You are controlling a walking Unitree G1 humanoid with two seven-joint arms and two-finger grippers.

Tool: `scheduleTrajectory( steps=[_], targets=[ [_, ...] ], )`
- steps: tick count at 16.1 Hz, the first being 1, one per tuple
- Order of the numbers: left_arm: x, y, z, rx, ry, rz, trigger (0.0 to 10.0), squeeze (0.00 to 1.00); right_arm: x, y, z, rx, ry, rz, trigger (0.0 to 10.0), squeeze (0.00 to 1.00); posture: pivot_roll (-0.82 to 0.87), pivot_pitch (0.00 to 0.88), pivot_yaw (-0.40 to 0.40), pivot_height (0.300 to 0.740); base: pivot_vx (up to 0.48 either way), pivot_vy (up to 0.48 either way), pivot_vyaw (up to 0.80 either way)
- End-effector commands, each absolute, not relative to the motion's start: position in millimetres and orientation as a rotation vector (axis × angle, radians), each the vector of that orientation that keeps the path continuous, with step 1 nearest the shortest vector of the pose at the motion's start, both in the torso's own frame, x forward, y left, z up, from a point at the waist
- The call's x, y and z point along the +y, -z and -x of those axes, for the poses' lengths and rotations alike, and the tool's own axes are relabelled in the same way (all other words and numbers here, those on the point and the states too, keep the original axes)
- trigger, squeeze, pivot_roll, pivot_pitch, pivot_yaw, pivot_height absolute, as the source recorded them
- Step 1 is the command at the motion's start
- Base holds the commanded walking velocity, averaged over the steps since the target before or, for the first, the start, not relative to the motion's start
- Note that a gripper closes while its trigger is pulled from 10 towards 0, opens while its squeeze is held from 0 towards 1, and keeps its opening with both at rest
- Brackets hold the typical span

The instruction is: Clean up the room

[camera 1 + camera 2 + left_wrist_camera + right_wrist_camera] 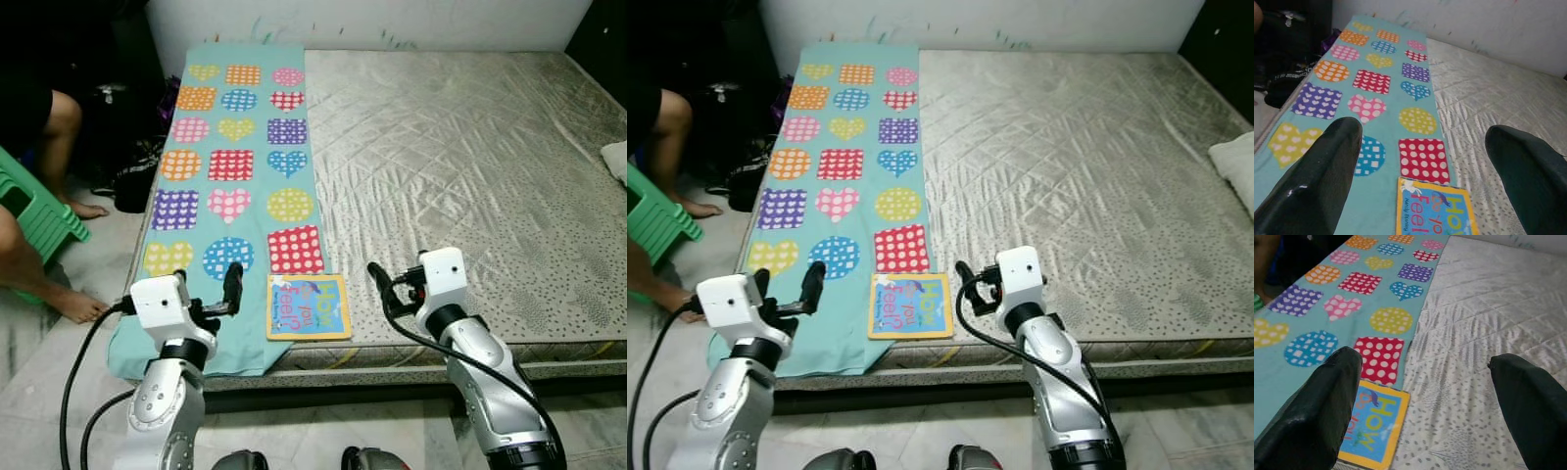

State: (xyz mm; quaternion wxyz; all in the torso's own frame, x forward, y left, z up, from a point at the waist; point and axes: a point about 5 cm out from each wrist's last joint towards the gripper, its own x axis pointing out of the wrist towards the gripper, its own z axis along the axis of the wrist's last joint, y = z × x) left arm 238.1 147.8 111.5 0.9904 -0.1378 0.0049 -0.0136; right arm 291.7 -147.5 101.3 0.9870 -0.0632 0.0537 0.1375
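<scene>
A blue picture book [309,306] with a yellow border lies flat at the near edge of the grey mattress [460,147]. It half overlaps a teal blanket [235,147] printed with coloured hearts, circles and squares. My left gripper [787,284] hovers over the blanket's near corner, just left of the book, and is open with nothing in it. In the left wrist view the book [1432,210] sits low between the fingers [1327,161]. My right gripper [397,284] hangs just right of the book above the bare mattress, also open and holding nothing. In the right wrist view the book [1371,431] lies beside one finger [1327,396].
A person's legs [39,264] and a green stool [34,211] are on the tiled floor at the left. Dark bags [127,181] lie beside the bed. A white pillow [1239,162] rests at the mattress's right edge. A white wall runs behind the bed.
</scene>
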Motion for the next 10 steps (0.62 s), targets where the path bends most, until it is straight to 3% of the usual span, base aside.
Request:
scheduleTrajectory(
  steps=[1,10],
  targets=[
    [147.4,-112.3,-236.9,0.010,0.033,0.271,10.0,0.00,-149.0,-102.6,-290.9,0.090,-0.261,0.168,10.0,0.00,-0.13,0.162,-0.016,0.740,0.000,0.000,0.00],
    [157.0,-111.8,-238.1,0.006,0.002,0.247,10.0,0.00,-151.2,-102.6,-291.2,0.100,-0.263,0.123,10.0,0.00,-0.13,0.152,-0.014,0.740,0.000,0.000,0.00]
  ],
)
